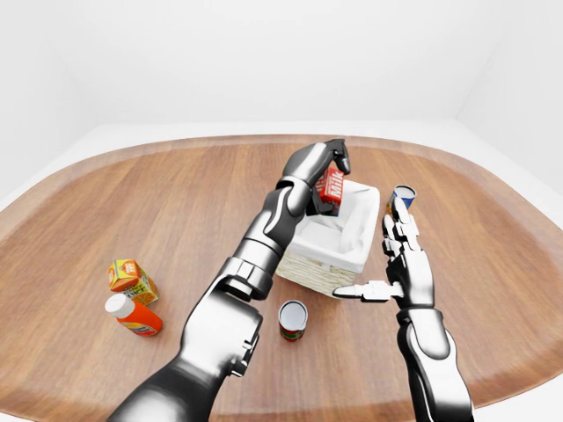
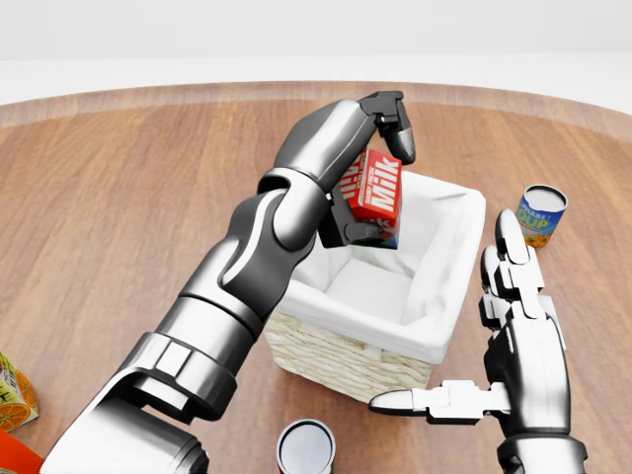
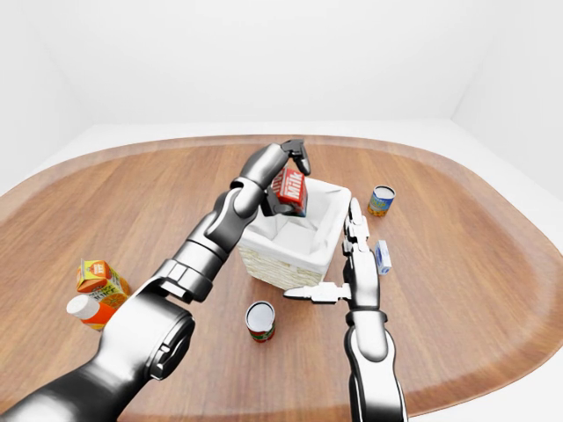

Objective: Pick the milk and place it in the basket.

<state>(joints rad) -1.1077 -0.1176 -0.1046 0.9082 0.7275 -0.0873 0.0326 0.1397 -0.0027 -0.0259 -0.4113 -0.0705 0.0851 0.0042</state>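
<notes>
The red milk carton (image 2: 367, 183) is in my left hand (image 2: 393, 195), whose fingers are shut round it from above and below. It hangs tilted just over the open top of the white-lined wicker basket (image 2: 326, 351), near the basket's upper left rim in the head view. My right hand (image 2: 484, 346) is open and empty. It stands upright just right of the basket with its fingers pointing up and its thumb stretched left along the basket's lower corner.
A blue soup can (image 2: 540, 212) stands right of the basket and a red can (image 2: 306, 446) stands below it. An orange juice carton (image 1: 130, 280) and an orange bottle (image 1: 134, 315) lie at the lower left. A small blue-white box (image 3: 382, 257) sits right of my right hand.
</notes>
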